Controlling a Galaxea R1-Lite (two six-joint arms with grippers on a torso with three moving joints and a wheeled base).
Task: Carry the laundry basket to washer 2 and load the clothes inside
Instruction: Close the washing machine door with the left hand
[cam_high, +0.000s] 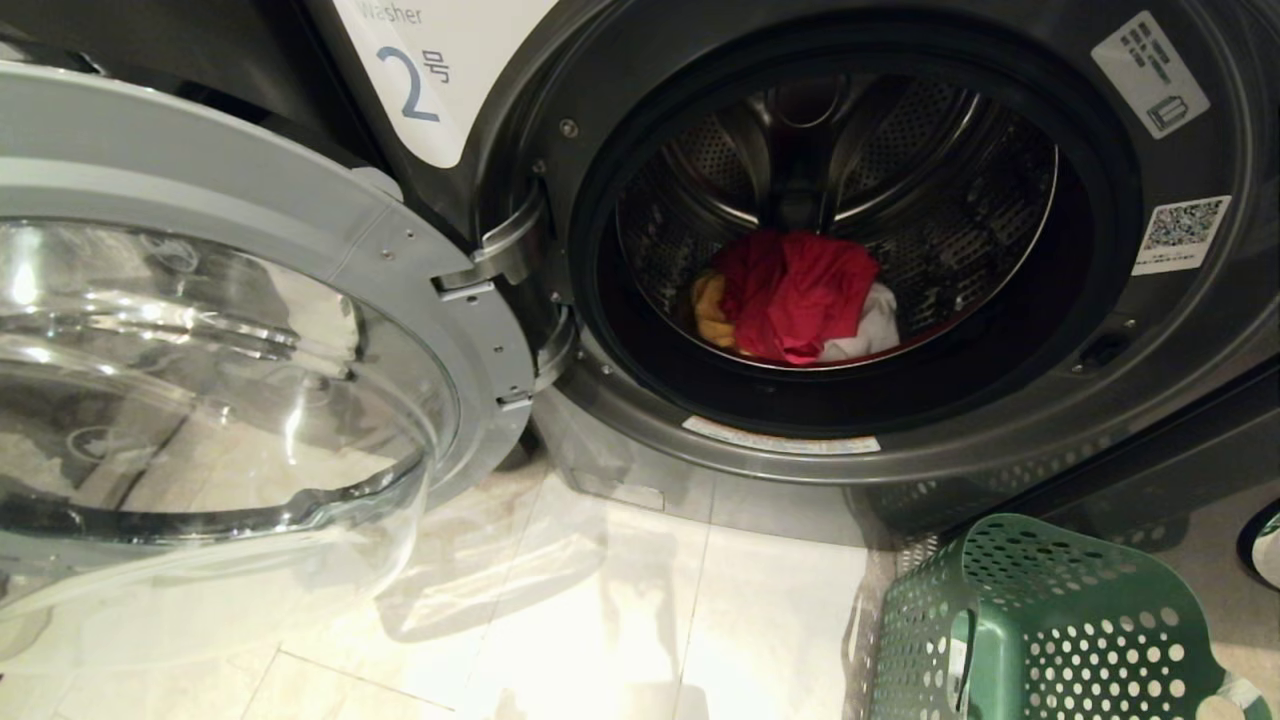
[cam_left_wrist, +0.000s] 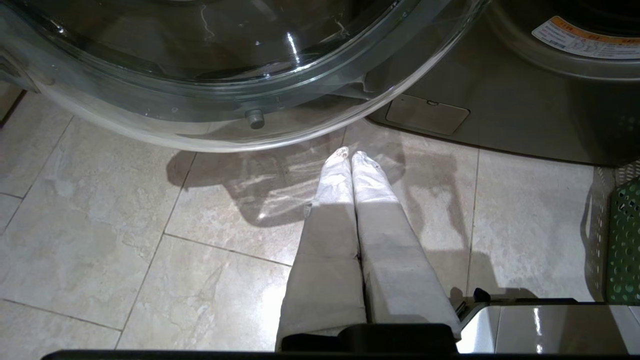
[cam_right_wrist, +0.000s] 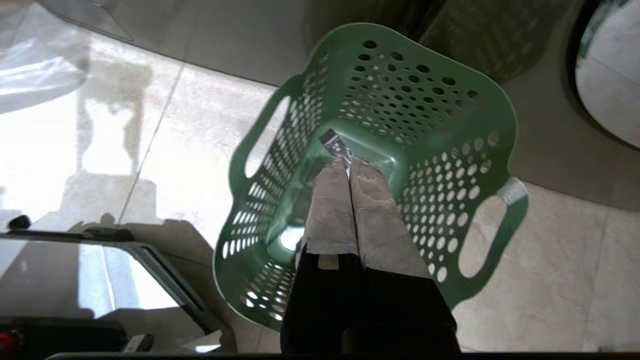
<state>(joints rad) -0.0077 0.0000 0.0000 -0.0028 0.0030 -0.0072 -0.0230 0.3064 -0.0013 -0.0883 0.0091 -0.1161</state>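
Since clothes (cam_high: 795, 298) already lie in drum of washer 2 (cam_high: 1150, 330), door (cam_high: 230, 400) open, load step looks done. Laundry basket (cam_right_wrist: 400, 150) empty, directly below right pincer (cam_right_wrist: 348, 165); fingers together, holding nothing. Left pincer (cam_left_wrist: 350, 156) together, idle above floor (cam_left_wrist: 100, 225), door just ahead.

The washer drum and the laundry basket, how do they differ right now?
The washer 2 drum holds the clothes, red, yellow and white; the laundry basket sits empty on the floor. The drum is shiny metal with fine perforations; the basket is green plastic with larger round holes. The drum is built into the washer, the basket stands loose beside it. Both are perforated containers.
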